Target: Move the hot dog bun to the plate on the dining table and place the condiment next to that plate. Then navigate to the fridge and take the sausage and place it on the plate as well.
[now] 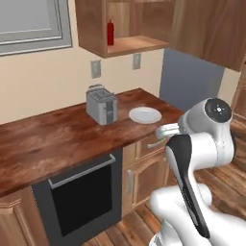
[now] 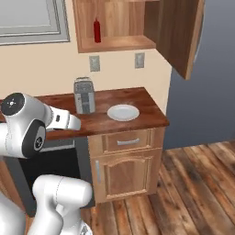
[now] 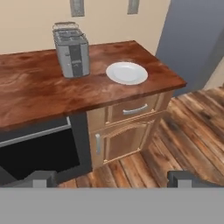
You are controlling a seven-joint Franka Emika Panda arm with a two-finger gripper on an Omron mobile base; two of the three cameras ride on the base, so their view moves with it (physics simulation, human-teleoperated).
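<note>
The condiment, a slim red squeeze bottle (image 1: 110, 32) (image 2: 97, 30), stands upright on the shelf of an open wall cabinet (image 1: 129, 45) above the counter. The grey fridge (image 1: 190, 79) (image 2: 206, 92) (image 3: 192, 39) rises just right of the counter's end. My gripper (image 3: 113, 179) is open, its two dark fingertips (image 3: 41, 178) spread wide with nothing between them, hanging in front of the counter and above the floor. The hot dog bun, the plate, the dining table and the sausage are out of view.
A reddish-brown countertop (image 3: 39, 100) carries a metal toaster (image 1: 102, 105) (image 2: 84, 95) (image 3: 72, 50) and a round white plate (image 1: 145, 115) (image 2: 123, 112) (image 3: 127, 73). Below are a black oven (image 1: 81, 197) and wooden drawers and doors (image 3: 127, 127). Plank floor (image 2: 197, 193) lies to the right.
</note>
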